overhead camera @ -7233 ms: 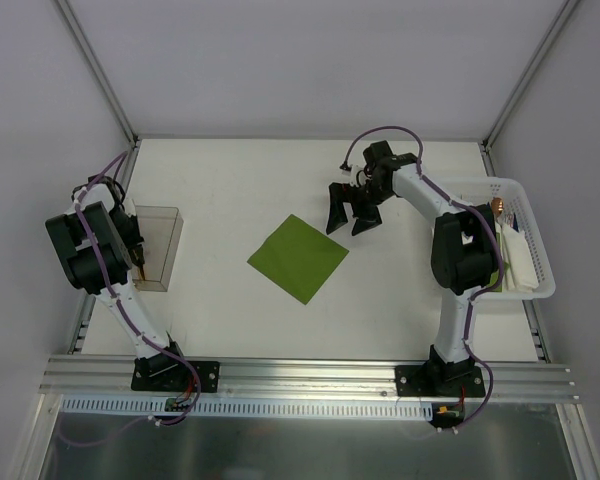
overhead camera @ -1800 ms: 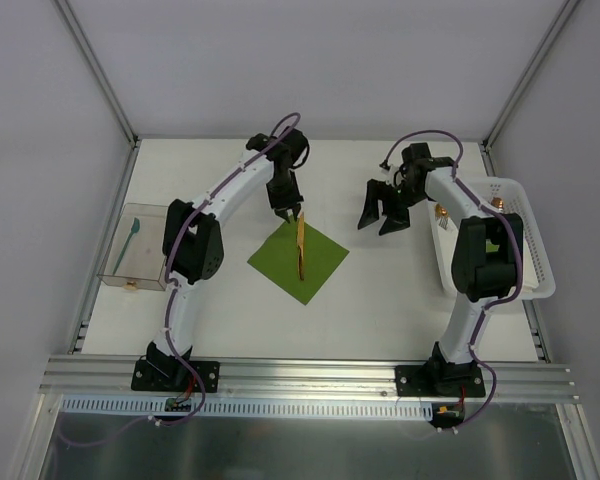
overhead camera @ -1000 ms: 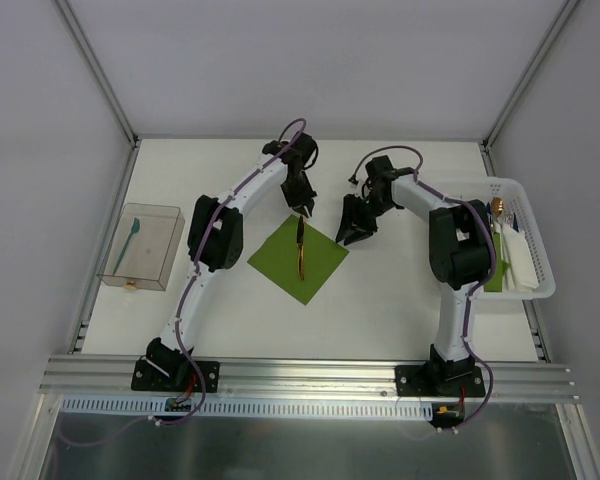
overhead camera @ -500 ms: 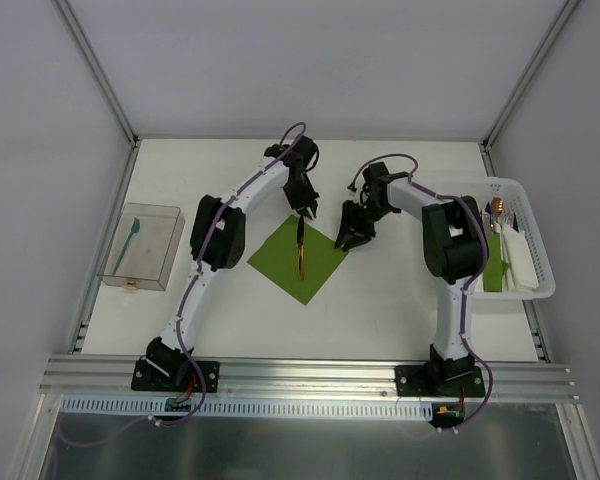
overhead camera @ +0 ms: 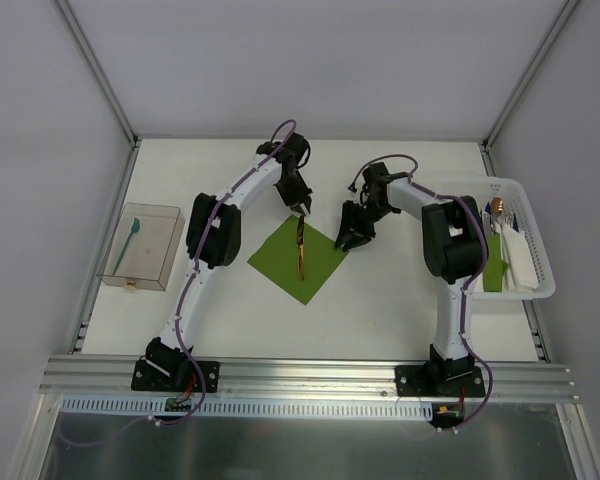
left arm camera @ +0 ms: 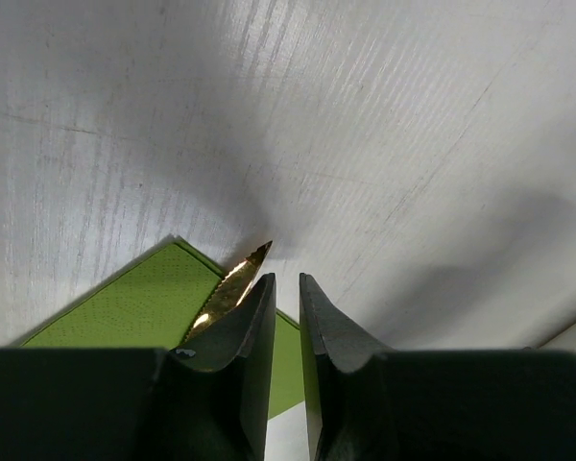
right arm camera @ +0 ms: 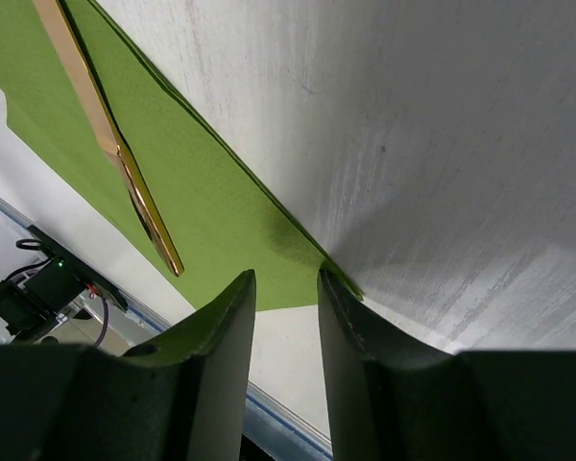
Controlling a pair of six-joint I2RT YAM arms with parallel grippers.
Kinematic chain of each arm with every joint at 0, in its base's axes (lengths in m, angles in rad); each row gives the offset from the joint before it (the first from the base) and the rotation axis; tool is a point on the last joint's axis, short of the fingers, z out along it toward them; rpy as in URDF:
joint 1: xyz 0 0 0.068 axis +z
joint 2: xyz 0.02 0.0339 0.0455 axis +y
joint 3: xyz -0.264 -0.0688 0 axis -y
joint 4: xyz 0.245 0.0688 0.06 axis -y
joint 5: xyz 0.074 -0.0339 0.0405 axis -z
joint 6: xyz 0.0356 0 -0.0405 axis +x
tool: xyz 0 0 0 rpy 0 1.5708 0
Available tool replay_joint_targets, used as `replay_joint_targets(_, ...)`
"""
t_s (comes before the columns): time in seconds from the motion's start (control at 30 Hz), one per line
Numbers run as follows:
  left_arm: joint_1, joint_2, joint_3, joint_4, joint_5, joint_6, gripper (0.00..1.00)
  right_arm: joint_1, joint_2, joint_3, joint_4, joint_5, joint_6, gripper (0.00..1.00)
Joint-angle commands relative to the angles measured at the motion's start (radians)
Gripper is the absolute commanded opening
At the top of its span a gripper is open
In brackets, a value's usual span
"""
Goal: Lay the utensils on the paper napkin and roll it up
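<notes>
For rolling, knife is laid on napkin, let go by barely-parted left gripper; its corner is straddled by parted, empty right gripper.

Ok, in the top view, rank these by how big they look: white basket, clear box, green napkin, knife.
1. white basket, largest.
2. clear box and green napkin look about alike, so I won't rank them.
3. knife, smallest.
</notes>
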Motion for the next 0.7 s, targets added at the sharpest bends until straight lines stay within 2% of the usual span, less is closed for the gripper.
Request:
replay_joint_targets(0.0, 0.003, 0.023, -0.006, -0.007, 0.004, -0.012, 0.17, 0.005, -0.004, 0.013, -0.003, -0.007, 0.015, 0.35)
replay_joint_targets(0.23, 0.005, 0.016, -0.035, -0.008, -0.010, -0.015, 0.17, 0.005, 0.000, 0.005, -0.003, 0.001, 0.017, 0.27)
replay_joint_targets(0.37, 0.006, 0.016, -0.031, -0.007, -0.004, -0.015, 0.17, 0.005, 0.003, 0.007, -0.002, 0.001, 0.018, 0.15)
replay_joint_targets(0.67, 0.005, 0.003, -0.037, -0.002, -0.010, -0.010, 0.16, 0.005, 0.013, 0.005, -0.003, 0.001, 0.021, 0.03)
